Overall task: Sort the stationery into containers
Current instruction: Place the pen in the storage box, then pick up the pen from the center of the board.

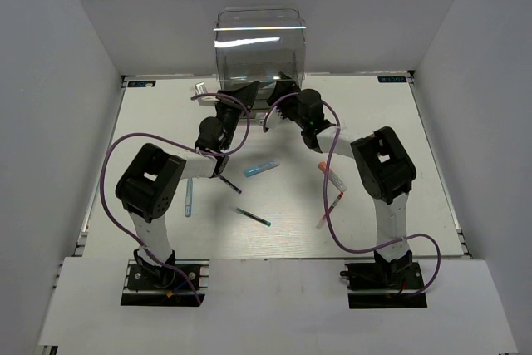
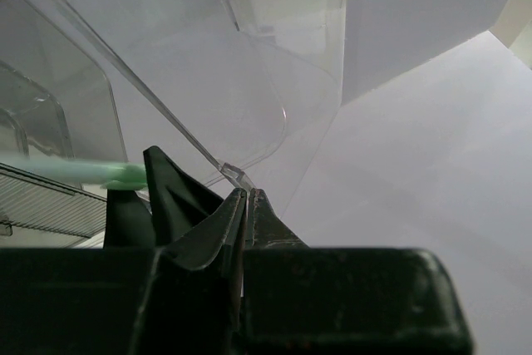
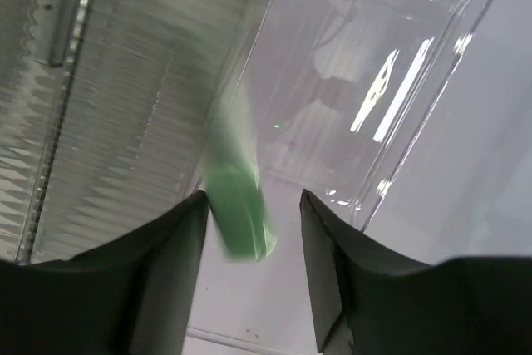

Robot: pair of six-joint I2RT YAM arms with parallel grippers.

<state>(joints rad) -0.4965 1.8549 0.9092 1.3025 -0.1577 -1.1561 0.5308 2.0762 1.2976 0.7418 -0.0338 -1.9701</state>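
White and flat, the surface (image 1: 399, 139) is carrying six loose pieces of stationery between the two arms. Nearest, the teal pen (image 1: 253, 217) is lying close to the middle, slanting down to the right. To its right, the red pen (image 1: 333, 205) is lying beside the right arm, partly crossed by a purple cable. On the left, the light blue pen (image 1: 189, 197) is lying almost straight near to far, just beside the left arm. A little farther, the dark purple pen (image 1: 230, 183) is lying close to the left arm's wrist. The light blue marker (image 1: 261, 169) is sitting in the middle, and the orange marker (image 1: 323, 170) is lying well to its right.

Farther on, both arms are reaching to the front of the clear cabinet (image 1: 259, 47), which is standing at the far edge of the surface. The left end effector (image 2: 248, 193) is pinching its fingers almost together on the thin clear edge of the cabinet's raised lid. The right end effector (image 3: 253, 201), coming in from the right, is holding its fingers (image 3: 179, 239) well apart and gripping nothing. The mint green pen (image 3: 237, 205) is showing blurred between those fingers without touching either one, against the clear drawer wall. From the left wrist view, the same pen is poking in from the left, just beside the dark fingers.
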